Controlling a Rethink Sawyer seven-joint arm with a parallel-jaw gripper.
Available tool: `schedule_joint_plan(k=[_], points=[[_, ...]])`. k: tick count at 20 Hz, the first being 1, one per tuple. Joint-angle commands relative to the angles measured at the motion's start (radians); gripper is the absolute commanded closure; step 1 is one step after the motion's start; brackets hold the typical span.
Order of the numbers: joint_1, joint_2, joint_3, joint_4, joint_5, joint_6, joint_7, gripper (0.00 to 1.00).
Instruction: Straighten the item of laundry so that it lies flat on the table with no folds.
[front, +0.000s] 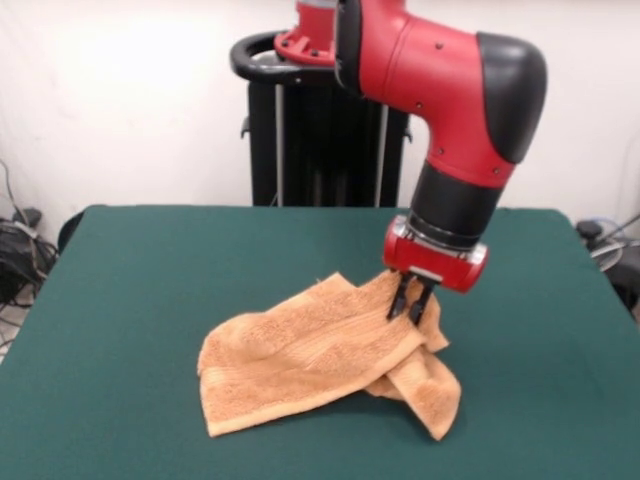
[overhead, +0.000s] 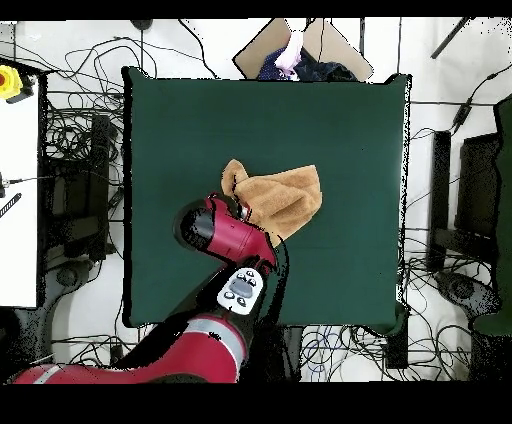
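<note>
In the front view the peach towel (front: 310, 355) lay rumpled on the green table (front: 120, 300), its left part spread fairly flat, its right part folded over itself with a flap hanging toward the near edge; at the towel's raised right corner the gripper (front: 411, 304) stood with its dark fingers (front: 401, 298) drawn narrow, pinching the cloth; above it the red and black arm (front: 450, 80) descended from the top.

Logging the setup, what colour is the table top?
Dark green table, clearest in the overhead view.
</note>
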Motion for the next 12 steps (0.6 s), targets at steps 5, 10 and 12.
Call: schedule_joint_plan(k=[5,10,12], points=[[0.08,-0.127,-0.036,-0.022,-0.049,0.394,0.193,1.0],[0.09,-0.167,-0.06,-0.043,-0.065,0.495,0.205,1.0],[0.092,-0.173,-0.062,-0.048,-0.067,0.508,0.208,1.0]])
